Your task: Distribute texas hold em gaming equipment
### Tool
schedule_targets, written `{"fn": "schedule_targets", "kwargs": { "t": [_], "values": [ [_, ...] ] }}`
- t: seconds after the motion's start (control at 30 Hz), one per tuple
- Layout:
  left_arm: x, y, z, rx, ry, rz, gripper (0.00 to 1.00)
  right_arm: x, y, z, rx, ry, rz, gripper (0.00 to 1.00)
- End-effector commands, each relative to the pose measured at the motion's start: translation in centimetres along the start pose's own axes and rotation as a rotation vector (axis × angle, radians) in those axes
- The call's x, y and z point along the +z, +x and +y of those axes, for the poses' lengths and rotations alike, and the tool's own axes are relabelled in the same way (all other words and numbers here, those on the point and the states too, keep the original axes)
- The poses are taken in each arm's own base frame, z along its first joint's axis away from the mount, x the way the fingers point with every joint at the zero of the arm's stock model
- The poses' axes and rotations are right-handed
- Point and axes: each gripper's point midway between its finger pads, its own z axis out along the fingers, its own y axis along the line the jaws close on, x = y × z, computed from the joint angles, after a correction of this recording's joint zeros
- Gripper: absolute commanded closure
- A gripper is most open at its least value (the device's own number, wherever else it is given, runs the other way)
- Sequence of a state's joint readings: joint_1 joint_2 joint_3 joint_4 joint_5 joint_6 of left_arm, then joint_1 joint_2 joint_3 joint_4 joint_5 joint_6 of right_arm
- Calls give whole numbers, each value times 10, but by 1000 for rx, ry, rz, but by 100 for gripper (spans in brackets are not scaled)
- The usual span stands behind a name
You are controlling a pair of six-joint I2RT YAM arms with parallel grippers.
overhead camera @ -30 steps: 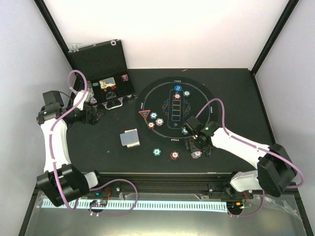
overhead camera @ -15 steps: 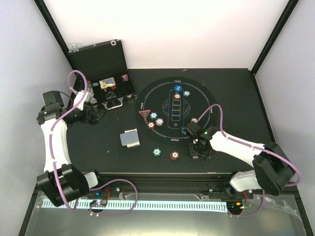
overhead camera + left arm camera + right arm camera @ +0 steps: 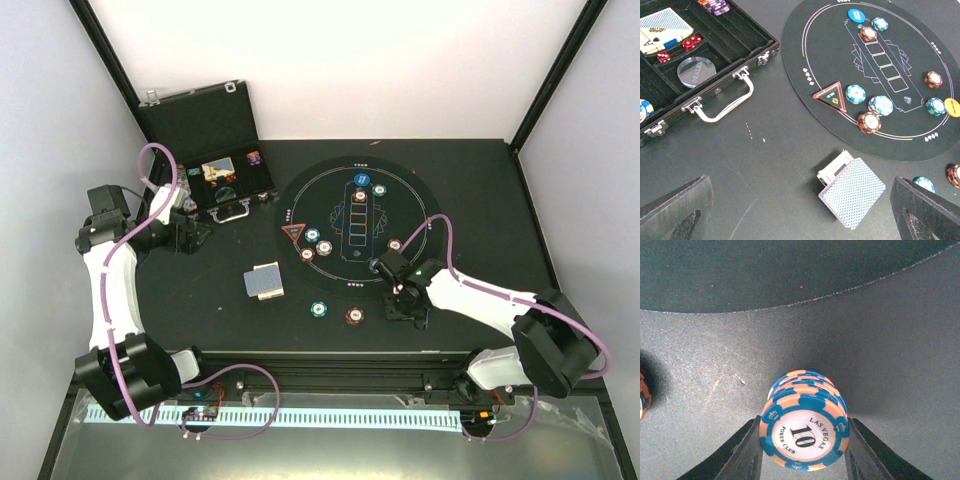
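My right gripper (image 3: pixel 405 306) is shut on a short stack of blue-and-orange "10" chips (image 3: pixel 804 432), both fingers pressed on its sides, over bare table just off the near rim of the round black mat (image 3: pixel 405 205). My left gripper (image 3: pixel 192 236) is open and empty, its fingers (image 3: pixel 675 212) wide apart, left of the card deck (image 3: pixel 265 282), whose blue patterned back shows in the left wrist view (image 3: pixel 852 191). The red triangle marker (image 3: pixel 294 233) lies on the mat's left edge beside three chips (image 3: pixel 312 236). More chips sit at the mat's far end (image 3: pixel 379 189).
The black hard case (image 3: pixel 215 150) stands open at the back left, holding cards, red dice and a clear dealer button (image 3: pixel 696 72). Two loose chips (image 3: pixel 319 309) (image 3: pixel 354 316) lie on the table near the mat's front rim. An orange disc (image 3: pixel 953 107) sits on the mat's right side.
My right gripper has swung over the chip stack near the mat's front rim and shut on it. The left arm has not moved.
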State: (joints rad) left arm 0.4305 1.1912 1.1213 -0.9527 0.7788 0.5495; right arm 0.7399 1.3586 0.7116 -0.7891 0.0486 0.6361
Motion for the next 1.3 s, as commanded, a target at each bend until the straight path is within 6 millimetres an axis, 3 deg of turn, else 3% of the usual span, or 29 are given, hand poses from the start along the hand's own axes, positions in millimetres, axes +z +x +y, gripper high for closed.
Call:
{"fn": "schedule_targets", "kwargs": {
  "t": [0.0, 0.57, 0.83, 0.97, 1.1, 1.27],
  "values": [
    [-1, -5, -3, 26, 16, -27, 1, 0, -2, 1, 10, -3, -13, 60],
    [-1, -4, -1, 26, 11, -18, 1, 5, -1, -2, 7, 21, 2, 60],
    [-1, -3, -1, 25, 10, -14, 1, -10, -12, 1, -2, 17, -34, 87],
    [-1, -4, -1, 25, 9, -15, 1, -30, -29, 2, -15, 45, -76, 96],
    [-2, -5, -1, 28, 4, -18, 1, -51, -54, 5, -30, 54, -130, 97],
    [-2, -5, 0, 26, 1, -17, 1, -77, -115, 5, -9, 46, -218, 97]
  ]
}}
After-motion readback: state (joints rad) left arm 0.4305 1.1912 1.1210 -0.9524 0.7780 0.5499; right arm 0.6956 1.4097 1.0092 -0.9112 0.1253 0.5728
